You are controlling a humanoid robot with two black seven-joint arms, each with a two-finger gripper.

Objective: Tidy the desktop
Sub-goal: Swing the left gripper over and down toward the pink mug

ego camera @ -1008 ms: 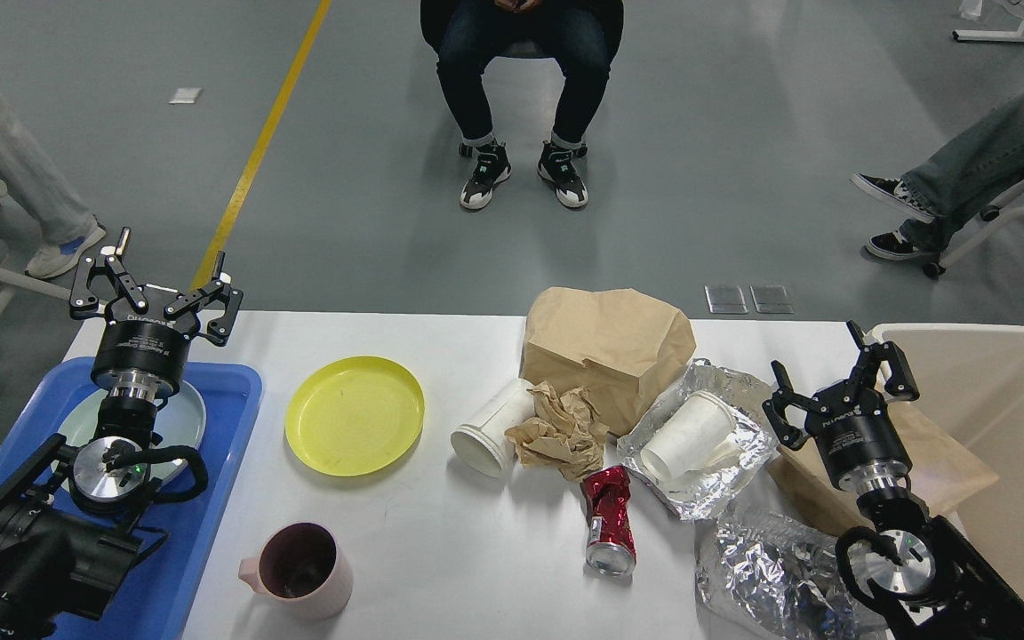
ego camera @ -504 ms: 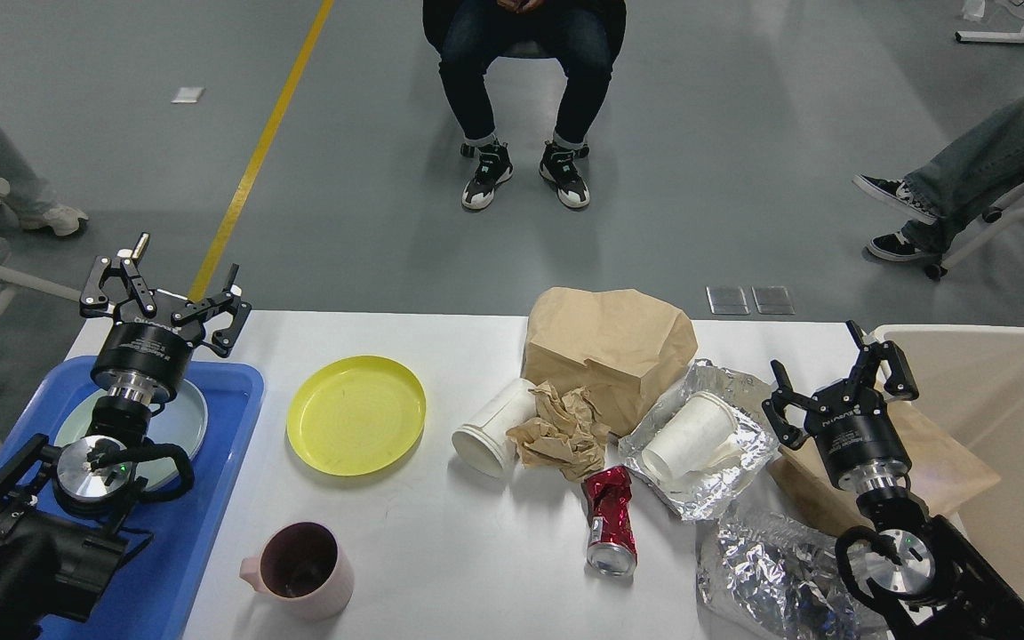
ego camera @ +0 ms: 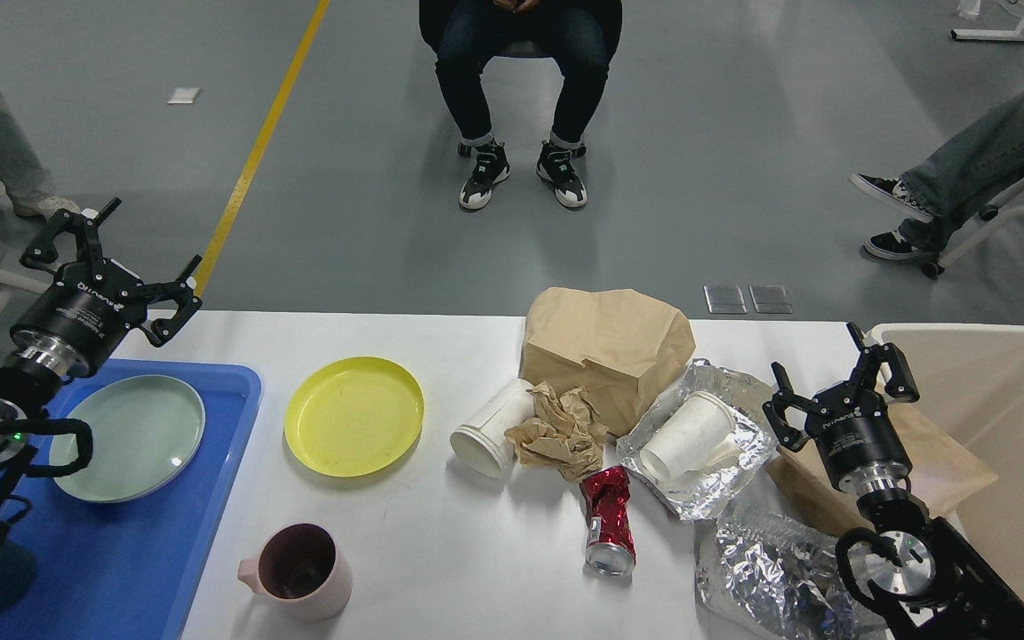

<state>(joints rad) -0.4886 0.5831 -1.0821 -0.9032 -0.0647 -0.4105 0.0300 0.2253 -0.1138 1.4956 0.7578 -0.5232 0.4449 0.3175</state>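
The white desktop (ego camera: 441, 551) carries a yellow plate (ego camera: 354, 415), a pink mug (ego camera: 299, 571), a tipped white cup (ego camera: 487, 428), crumpled brown paper (ego camera: 559, 428), a brown paper bag (ego camera: 608, 345), a crushed red can (ego camera: 607, 518) and a second white cup (ego camera: 688, 436) lying on foil (ego camera: 718, 484). My left gripper (ego camera: 110, 259) hangs open and empty over the far left corner, above the blue tray (ego camera: 134, 569) that holds a pale green plate (ego camera: 128, 437). Open and empty too, my right gripper (ego camera: 839, 375) stands right of the foil-wrapped cup.
A beige bin (ego camera: 1001, 418) stands at the right edge, with a flat brown paper (ego camera: 939, 471) lying over its near rim. More crumpled foil (ego camera: 770, 578) lies at the front right. People sit beyond the far table edge.
My left arm has swung left and back, uncovering the pale green plate in the tray. The right arm has not moved.
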